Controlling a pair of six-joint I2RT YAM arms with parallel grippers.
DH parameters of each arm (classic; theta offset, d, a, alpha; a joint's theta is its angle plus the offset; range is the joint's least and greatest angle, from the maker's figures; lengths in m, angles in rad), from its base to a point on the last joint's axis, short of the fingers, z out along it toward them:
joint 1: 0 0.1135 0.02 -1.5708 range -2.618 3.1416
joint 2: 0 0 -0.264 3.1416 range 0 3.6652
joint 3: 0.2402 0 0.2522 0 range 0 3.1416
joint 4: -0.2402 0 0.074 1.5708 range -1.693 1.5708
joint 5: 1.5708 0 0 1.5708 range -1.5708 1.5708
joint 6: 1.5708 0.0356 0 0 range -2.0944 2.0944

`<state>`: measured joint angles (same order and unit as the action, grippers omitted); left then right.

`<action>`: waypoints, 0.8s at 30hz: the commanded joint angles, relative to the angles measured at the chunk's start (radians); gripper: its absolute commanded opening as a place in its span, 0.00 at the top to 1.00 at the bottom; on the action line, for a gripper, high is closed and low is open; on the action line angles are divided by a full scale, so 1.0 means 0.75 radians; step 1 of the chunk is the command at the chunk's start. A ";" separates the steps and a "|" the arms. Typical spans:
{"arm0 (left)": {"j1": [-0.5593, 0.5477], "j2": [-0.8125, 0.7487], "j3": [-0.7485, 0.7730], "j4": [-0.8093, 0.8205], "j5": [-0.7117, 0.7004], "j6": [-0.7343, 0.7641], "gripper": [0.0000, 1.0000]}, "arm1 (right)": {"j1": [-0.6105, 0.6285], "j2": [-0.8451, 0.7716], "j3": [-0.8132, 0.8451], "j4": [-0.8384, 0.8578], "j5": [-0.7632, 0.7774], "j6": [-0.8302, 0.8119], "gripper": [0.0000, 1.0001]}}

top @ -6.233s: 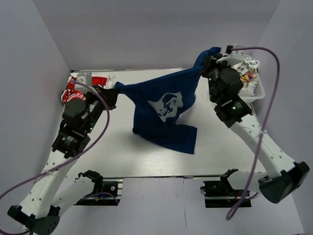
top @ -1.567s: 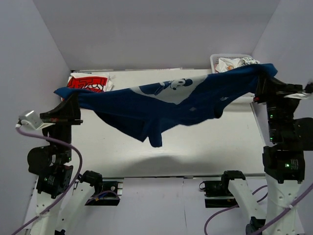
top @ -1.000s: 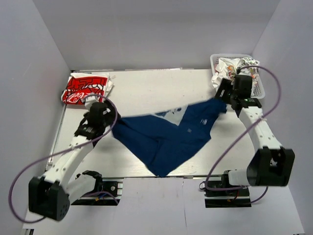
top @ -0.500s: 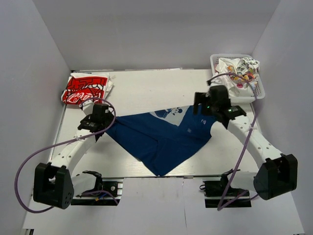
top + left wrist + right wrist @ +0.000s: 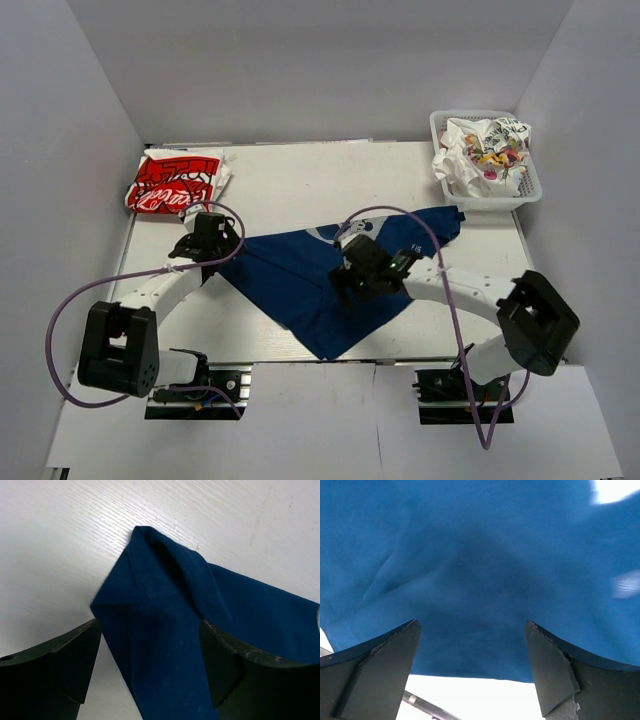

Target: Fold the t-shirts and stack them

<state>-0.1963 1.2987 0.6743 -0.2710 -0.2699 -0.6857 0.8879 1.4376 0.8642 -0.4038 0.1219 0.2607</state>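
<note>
The navy blue t-shirt (image 5: 290,285) lies rumpled on the white table, with part of its pale print (image 5: 333,232) showing at the far edge. My left gripper (image 5: 222,245) sits at the shirt's left corner. In the left wrist view that gripper (image 5: 150,630) is open, and the folded navy corner (image 5: 160,575) lies on the table between its fingers, unpinched. My right gripper (image 5: 345,283) hangs over the shirt's middle. The right wrist view shows this gripper (image 5: 471,625) open above flat navy cloth (image 5: 480,555). A folded red-and-white t-shirt (image 5: 172,182) rests at the back left.
A white lattice basket (image 5: 528,196) stands at the back right corner, holding crumpled white t-shirts (image 5: 480,155) with colourful prints. The table's near edge (image 5: 380,362) runs just below the navy shirt's lowest corner. Grey walls close in on three sides.
The navy shirt, stretched in the air between both grippers, has come down onto the table. Both grippers have let go. The right arm has swung left over the shirt's middle.
</note>
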 commanded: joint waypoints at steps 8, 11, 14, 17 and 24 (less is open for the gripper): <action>0.006 0.064 -0.060 0.104 0.029 0.012 0.13 | 0.356 0.112 0.101 0.082 -0.005 -0.047 0.10; 0.006 0.064 -0.060 0.091 -0.022 0.000 0.17 | 0.430 0.186 0.140 0.107 -0.042 -0.094 0.10; 0.006 0.080 -0.060 0.061 -0.065 -0.014 0.20 | 0.483 0.249 0.185 0.097 -0.032 -0.157 0.10; 0.020 0.158 -0.020 0.008 -0.096 -0.053 0.28 | 0.524 0.302 0.204 0.082 0.007 -0.168 0.10; 0.067 0.265 0.050 -0.113 -0.159 -0.151 0.57 | 0.545 0.354 0.190 0.009 0.277 0.036 0.10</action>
<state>-0.1650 1.4895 0.7040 -0.2798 -0.3534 -0.7536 1.2976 1.7081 1.0008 -0.3511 0.2020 0.2066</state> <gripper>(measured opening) 0.452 0.900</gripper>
